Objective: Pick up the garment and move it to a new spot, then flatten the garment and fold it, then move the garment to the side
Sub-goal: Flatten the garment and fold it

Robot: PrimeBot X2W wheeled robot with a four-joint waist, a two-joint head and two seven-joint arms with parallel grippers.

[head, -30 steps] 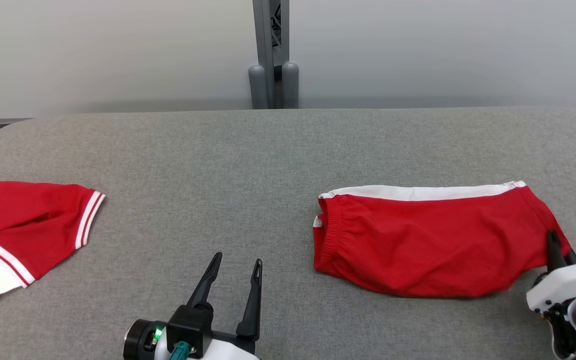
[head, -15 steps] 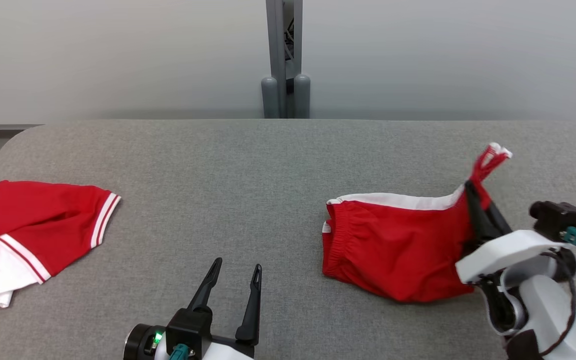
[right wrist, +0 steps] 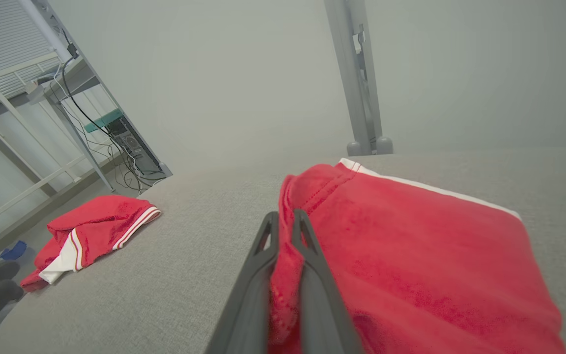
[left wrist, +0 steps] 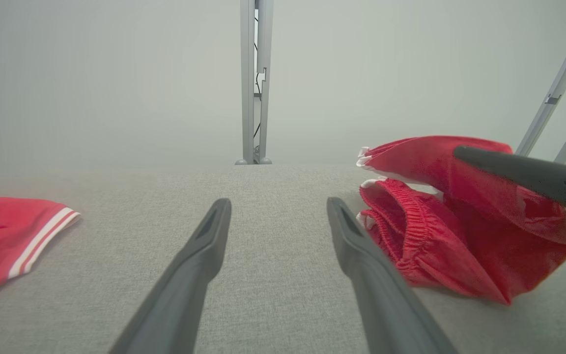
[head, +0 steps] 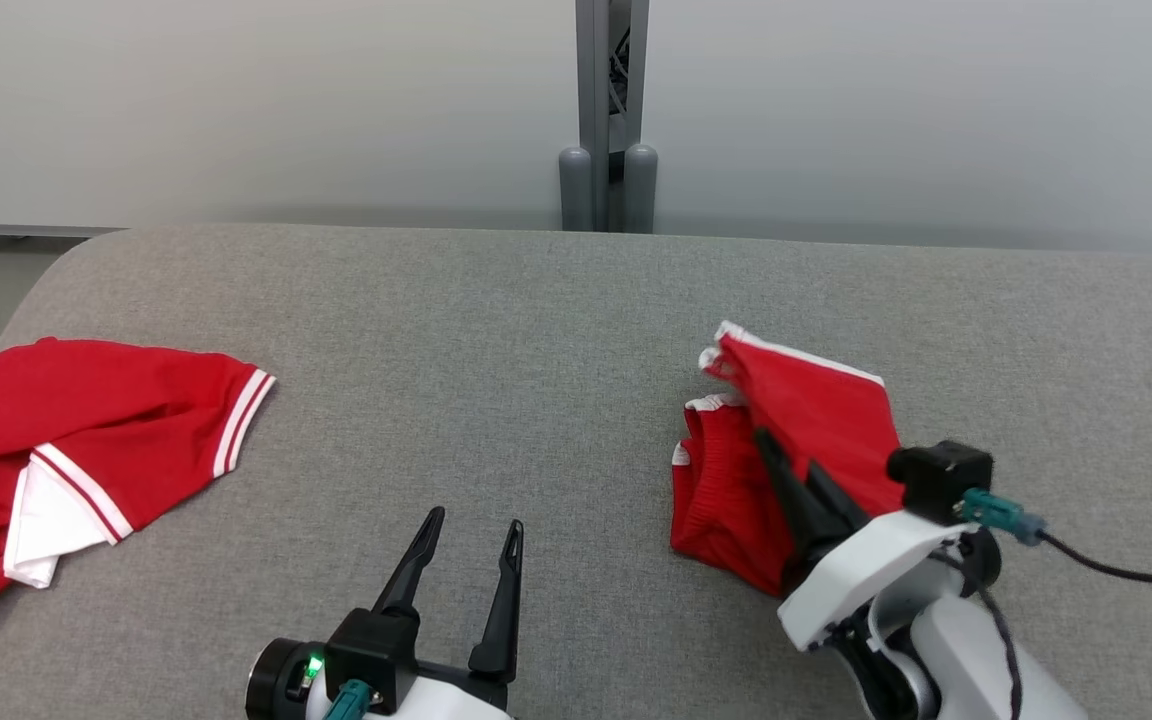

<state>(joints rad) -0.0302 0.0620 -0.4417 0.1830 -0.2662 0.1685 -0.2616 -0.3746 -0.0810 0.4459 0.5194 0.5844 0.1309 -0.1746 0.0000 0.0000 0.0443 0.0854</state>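
Beside open tabletop point(head: 496, 330) — right claw point(head: 786, 452) pinches shorts point(head: 816, 400) at the raised edge.

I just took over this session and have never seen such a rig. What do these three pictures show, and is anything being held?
This is a wheeled robot with two arms, each ending in a two-fingered gripper. The wide picture comes from its head camera, looking down at a grey padded table. The other two come from a camera on each wrist, looking along that gripper's fingers. The left gripper is open and empty. The right gripper is shut on one end of the red shorts, which it has lifted over the waistband end resting on the table. A second red garment with white stripes lies crumpled at the robot's left.
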